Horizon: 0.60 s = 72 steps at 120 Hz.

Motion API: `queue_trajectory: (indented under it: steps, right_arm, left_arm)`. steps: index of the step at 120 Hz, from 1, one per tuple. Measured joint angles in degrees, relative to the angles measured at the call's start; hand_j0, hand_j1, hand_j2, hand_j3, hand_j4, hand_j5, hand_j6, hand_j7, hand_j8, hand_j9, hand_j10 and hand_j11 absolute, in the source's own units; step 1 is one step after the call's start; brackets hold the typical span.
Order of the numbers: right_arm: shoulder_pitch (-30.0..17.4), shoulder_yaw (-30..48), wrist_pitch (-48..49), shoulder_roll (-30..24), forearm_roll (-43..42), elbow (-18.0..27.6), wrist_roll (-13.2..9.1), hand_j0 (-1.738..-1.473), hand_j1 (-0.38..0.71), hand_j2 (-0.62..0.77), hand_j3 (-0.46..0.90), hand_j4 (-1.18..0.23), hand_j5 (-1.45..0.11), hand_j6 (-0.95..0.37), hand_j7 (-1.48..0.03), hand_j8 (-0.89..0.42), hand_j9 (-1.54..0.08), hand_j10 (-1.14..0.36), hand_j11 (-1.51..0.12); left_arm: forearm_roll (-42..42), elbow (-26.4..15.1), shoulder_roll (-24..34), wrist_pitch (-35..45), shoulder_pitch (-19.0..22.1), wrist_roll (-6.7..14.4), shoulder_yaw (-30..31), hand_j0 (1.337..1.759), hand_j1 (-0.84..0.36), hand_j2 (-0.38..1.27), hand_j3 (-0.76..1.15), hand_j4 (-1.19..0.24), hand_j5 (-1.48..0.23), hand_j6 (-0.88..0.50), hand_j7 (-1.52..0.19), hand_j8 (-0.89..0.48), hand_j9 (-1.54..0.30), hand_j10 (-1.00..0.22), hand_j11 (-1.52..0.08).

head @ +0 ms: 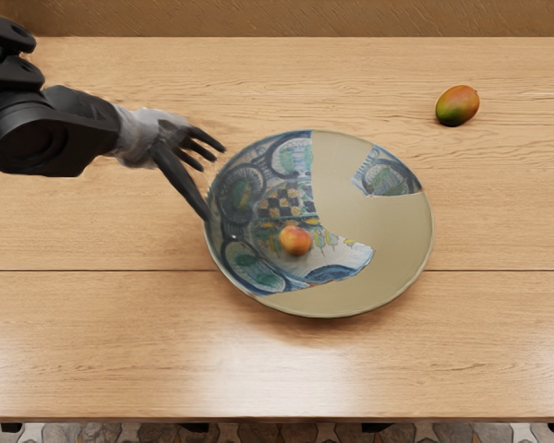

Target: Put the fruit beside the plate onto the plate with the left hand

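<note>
A small round orange-red fruit (295, 240) lies inside the patterned plate (388, 242), near its middle, lower and to the right of the left robot hand (173, 148). The robot hand hovers just beside the plate's left rim with its fingers (192, 189) spread and holding nothing; one finger reaches down towards the rim. A green-and-red mango (457, 105) rests on the wooden tabletop (120, 341), well apart from the robot hand, far across the plate.
</note>
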Motion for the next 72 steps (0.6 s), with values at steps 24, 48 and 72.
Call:
queue_trajectory:
  steps: [24,48,72]
  right_arm:
    - [0.0,0.0,0.0,0.0,0.0,0.0,0.0,-1.658,-0.33,0.00,0.00,-0.02,-0.02,-0.01,-0.02,-0.01,-0.02,-0.01,-0.02]
    - [0.0,0.0,0.0,0.0,0.0,0.0,0.0,-1.658,-0.33,0.00,0.00,-0.02,-0.02,-0.01,-0.02,-0.01,-0.02,-0.01,-0.02]
    - [0.0,0.0,0.0,0.0,0.0,0.0,0.0,-1.658,-0.33,0.00,0.00,-0.02,-0.02,-0.02,-0.02,-0.02,-0.02,-0.01,-0.02]
  left_arm:
    - [9.3,0.1,34.3,-25.2,0.0,0.1,7.6,1.658,0.27,0.06,0.00,-0.07,-0.10,-0.05,-0.10,-0.05,-0.10,-0.07,-0.10]
    - [10.9,0.2,34.9,-29.6,0.0,0.1,8.7,1.658,0.32,0.02,0.00,-0.03,-0.04,-0.02,-0.04,-0.02,-0.04,-0.03,-0.04]
    - [11.1,0.2,34.9,-30.2,0.0,0.1,8.9,1.658,0.34,0.01,0.00,-0.01,-0.01,-0.01,-0.01,-0.01,-0.01,-0.01,-0.01]
